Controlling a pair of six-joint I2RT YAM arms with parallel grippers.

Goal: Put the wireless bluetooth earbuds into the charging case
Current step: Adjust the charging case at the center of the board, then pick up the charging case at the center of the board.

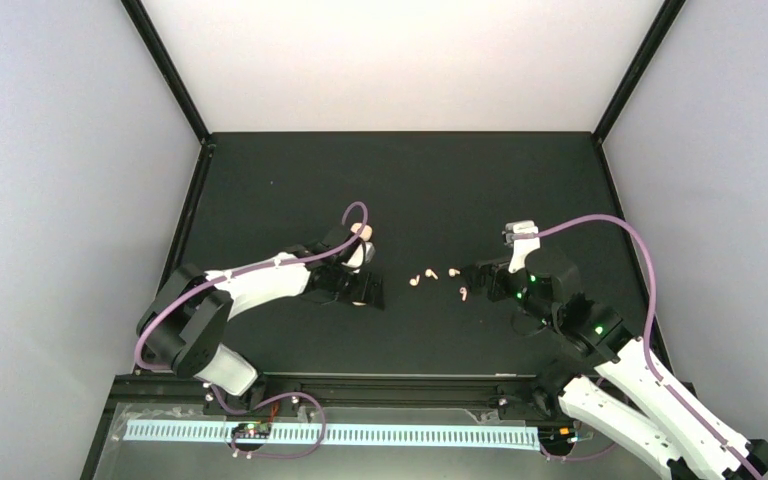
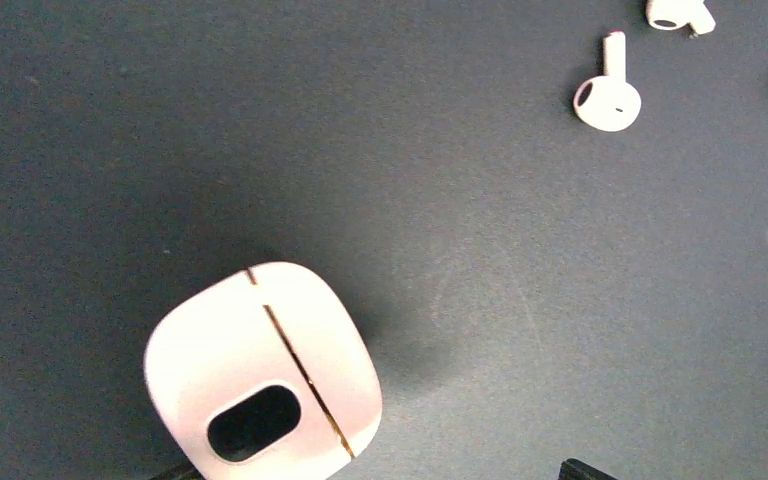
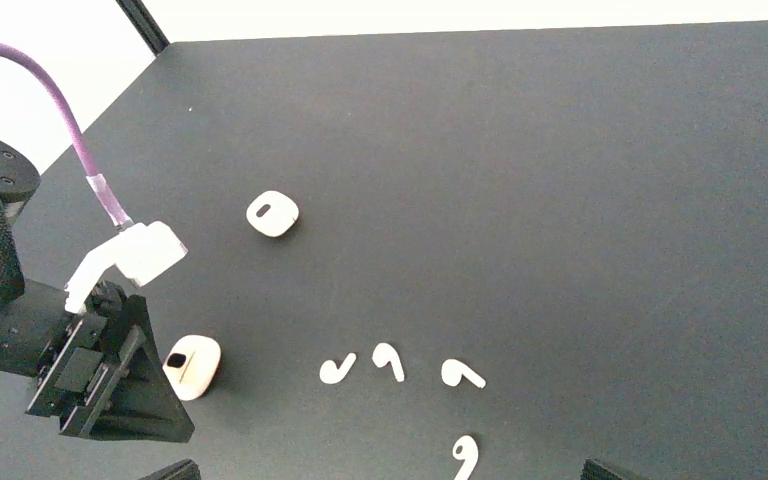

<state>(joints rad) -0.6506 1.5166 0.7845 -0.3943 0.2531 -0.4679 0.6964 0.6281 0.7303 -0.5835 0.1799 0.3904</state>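
Four tiny cream-white earbuds lie loose on the black table, three in a row and one nearer. They show mid-table from above. A closed cream-white charging case with a thin gold seam and a dark oval lies between my left gripper's wide-apart jaws, close to one finger. It also shows in the right wrist view. A second case lies farther back. My right gripper is open and empty, well above the table.
Black frame posts stand at the back corners, with pale walls on all sides. Purple cables arch over both arms. The left arm's wrist sits just left of the near case.
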